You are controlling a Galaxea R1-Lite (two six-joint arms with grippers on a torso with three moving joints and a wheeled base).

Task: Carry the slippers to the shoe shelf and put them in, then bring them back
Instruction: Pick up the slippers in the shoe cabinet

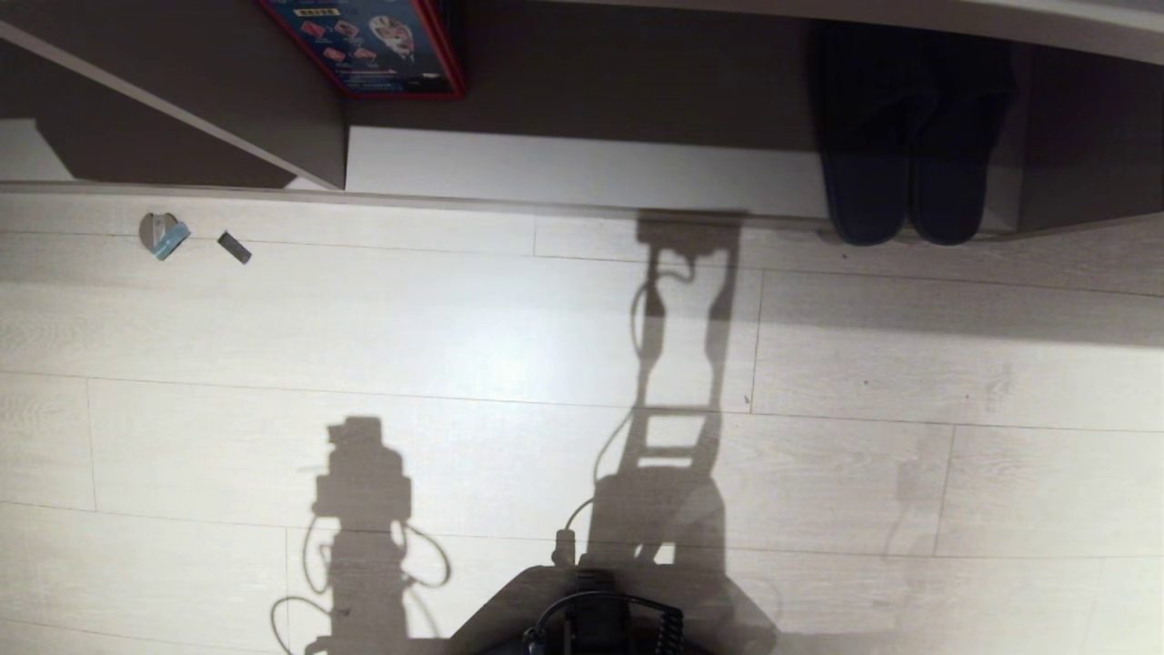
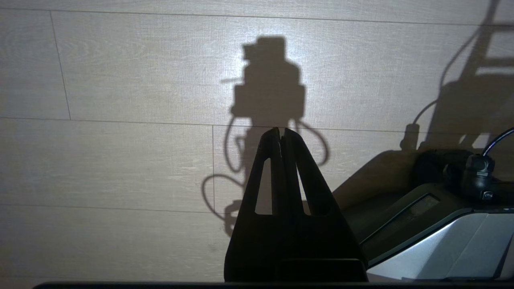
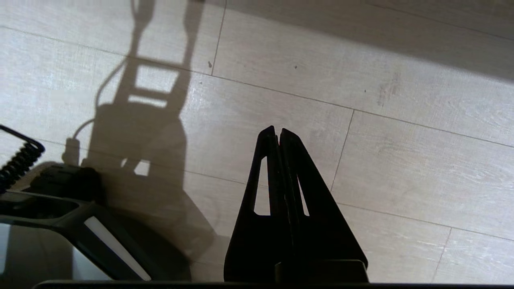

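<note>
- Progress, as I judge it: the slippers lie side by side in the shelf, at its right end, toes pointing in and heels reaching the front edge of the pale bottom board. So the putting-in looks done; bringing them back is left, and neither arm has started on it.
- Floor: pale planks fill most of every view, crossed by shadows of the robot's arms and cables. No arm itself shows in the head view; only the dark top of the base at the lower edge.
- Left claw: fingers pressed together, empty, hanging over bare floor, well apart from the slippers.
- Right claw: fingers together as well, holding nothing, also over bare floor.
- Hidden or unclear: the slippers' toes sink into the shelf's shadow under its top board; the shelf is cut off left and right; a poster in red edging is cut at the top.
- Small bits on the floor by the shelf's left part: a grey-and-blue scrap and a dark chip; what they are I cannot tell.
</note>
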